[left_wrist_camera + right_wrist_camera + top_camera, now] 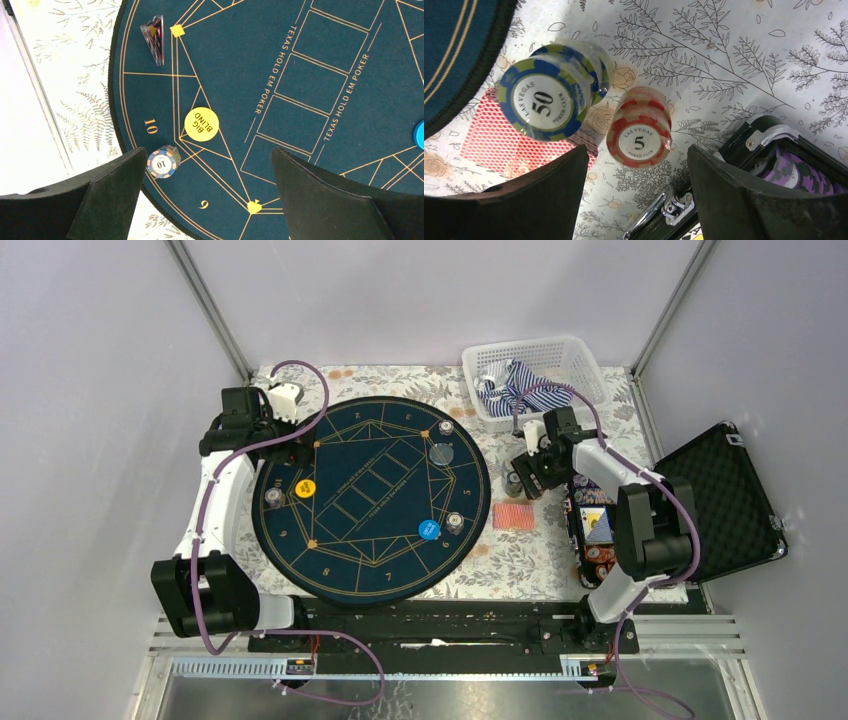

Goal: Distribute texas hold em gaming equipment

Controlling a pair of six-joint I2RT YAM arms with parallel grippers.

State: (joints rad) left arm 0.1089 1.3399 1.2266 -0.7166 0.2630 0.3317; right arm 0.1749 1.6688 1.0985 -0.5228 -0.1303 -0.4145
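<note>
a yellow disc [201,124] printed "big blind" lies flat on the left part of the mat [380,570]. a blue-and-white chip stack [163,161] marked 10 stands near it, at the rim. a blue disc [429,530] lies flat on the mat's near right part, with a short grey stack [455,523] just beside it. off the mat, on the desk [520,560], red-backed cards [499,140] lie face down. a blue-green stack [546,95] marked 50 and a red stack [640,132] marked 5 stand upright side by side near the cards. purple chips [796,172] sit in the open case [720,500].
</note>
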